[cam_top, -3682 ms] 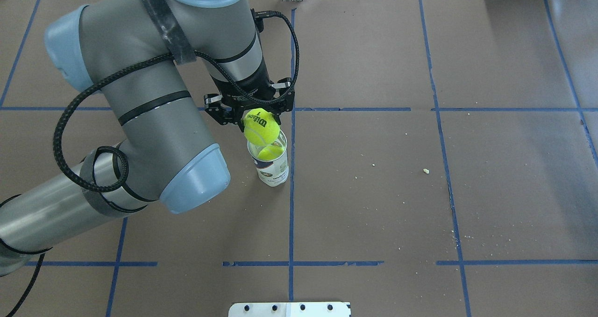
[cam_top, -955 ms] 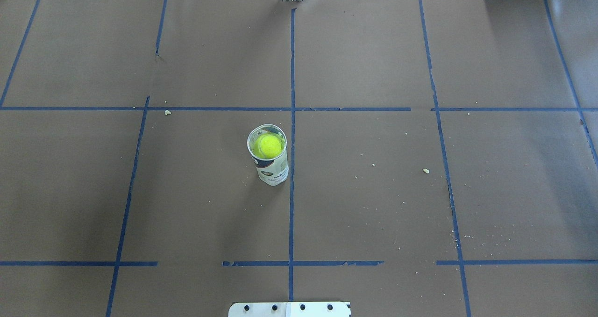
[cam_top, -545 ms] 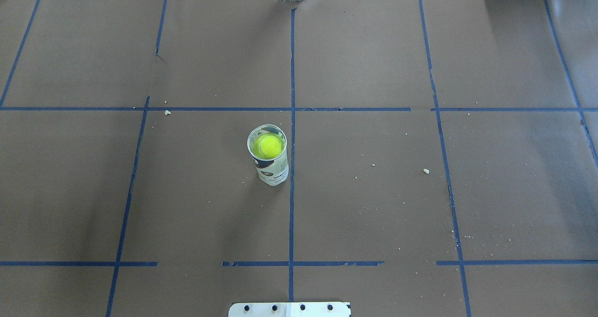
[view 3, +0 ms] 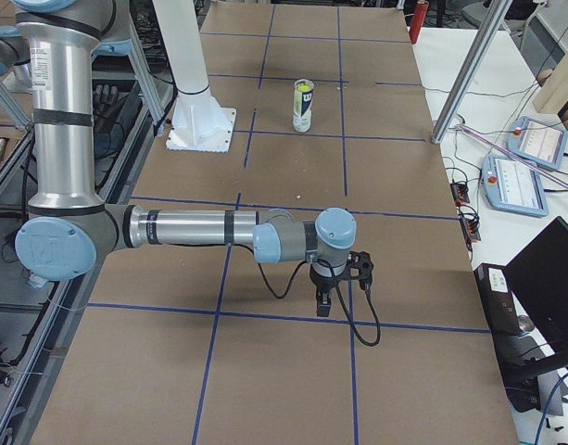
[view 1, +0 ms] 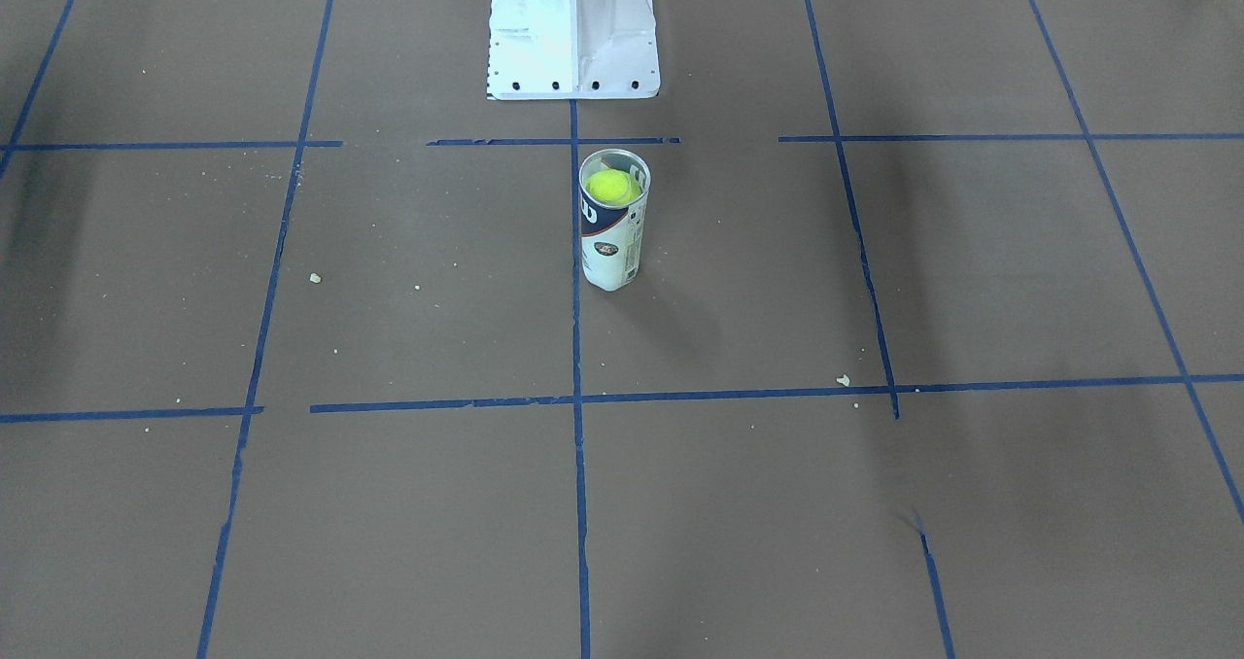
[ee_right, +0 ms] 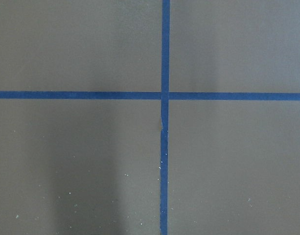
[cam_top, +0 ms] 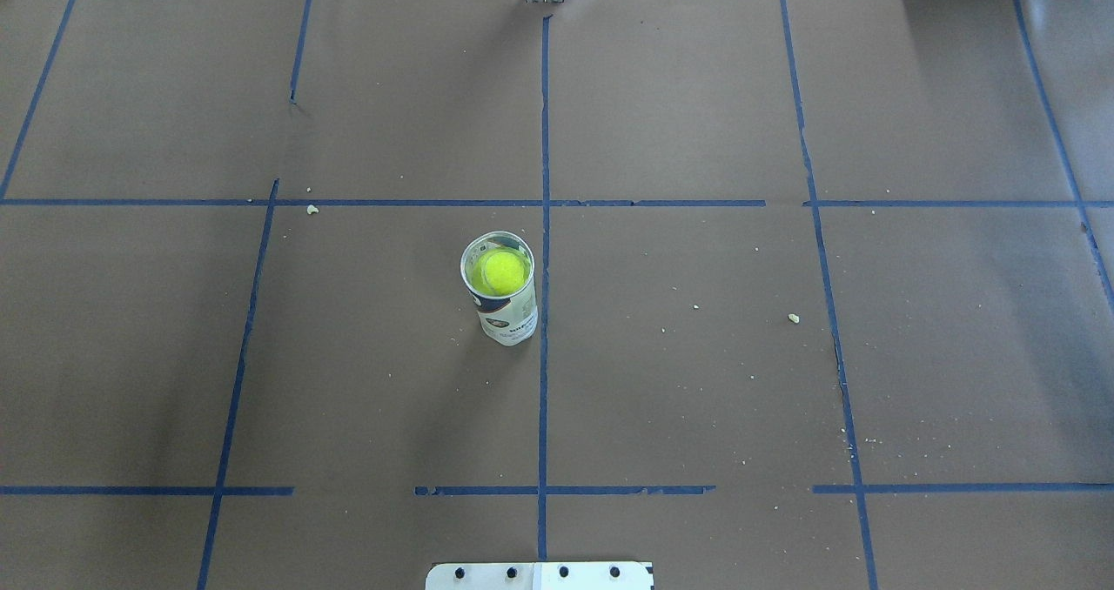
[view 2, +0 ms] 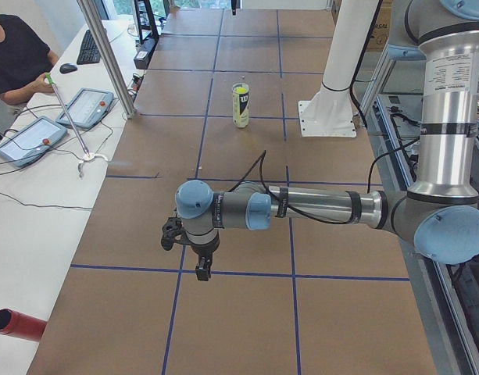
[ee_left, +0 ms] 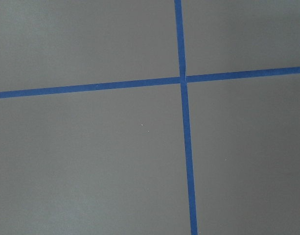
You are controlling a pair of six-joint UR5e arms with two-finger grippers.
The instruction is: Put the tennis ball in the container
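Sitting in clear plastic can (cam_top: 509, 316): light, squashy yellow-green tennis ball (cam_top: 502, 271), probably gripping best across middle; left claw (view 2: 201, 270), right claw (view 3: 324, 303) spread untellable.

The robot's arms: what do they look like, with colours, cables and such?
Both the left arm and the right arm are silver-grey metal tubes with round pale-blue caps at the joints and black bands. A black cable runs along each forearm and loops loose near the wrist. The left end effector and right end effector are small and black.
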